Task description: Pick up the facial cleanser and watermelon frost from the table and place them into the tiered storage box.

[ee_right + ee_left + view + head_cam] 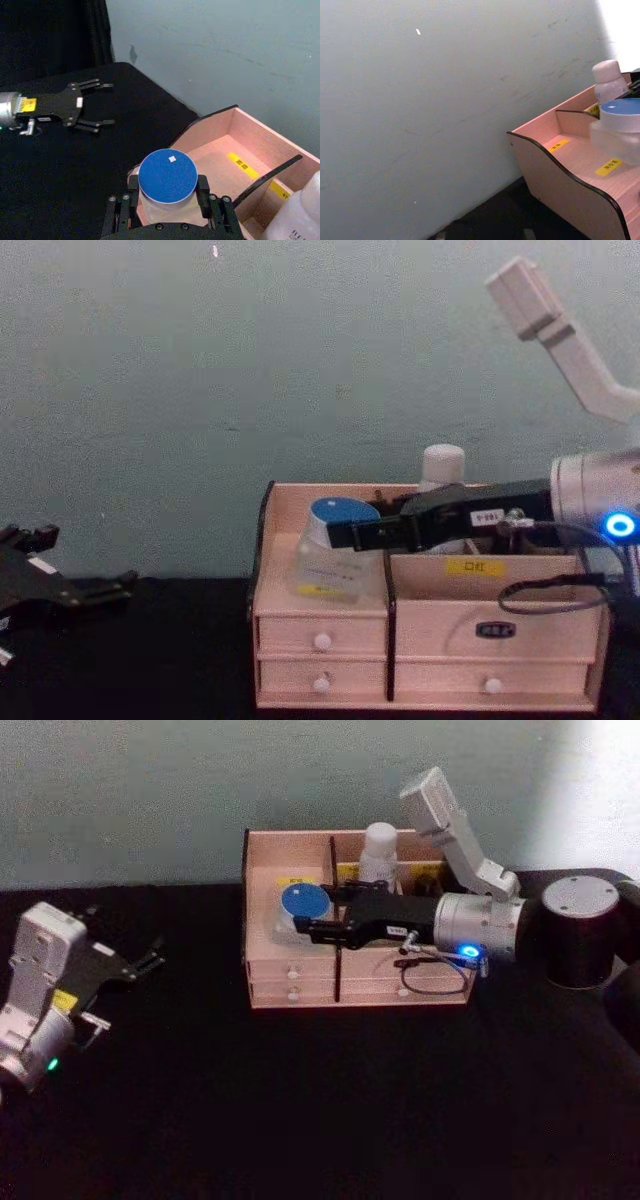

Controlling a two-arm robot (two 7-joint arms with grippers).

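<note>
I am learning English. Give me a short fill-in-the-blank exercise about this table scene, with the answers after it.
The right gripper holds a jar with a ___ lid. In the box, behind the jar, stands a ___ bottle. The left gripper, apart from the box, has its fingers ___.
Missing words: blue, white, open.

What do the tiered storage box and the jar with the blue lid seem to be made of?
The tiered storage box: probably thin wood or plywood, matt, pale pinkish grain, dark cut edges. The jar: seemingly translucent frosted plastic, its wall looks cloudy; glass is possible. Its blue lid: smooth, likely plastic.
</note>
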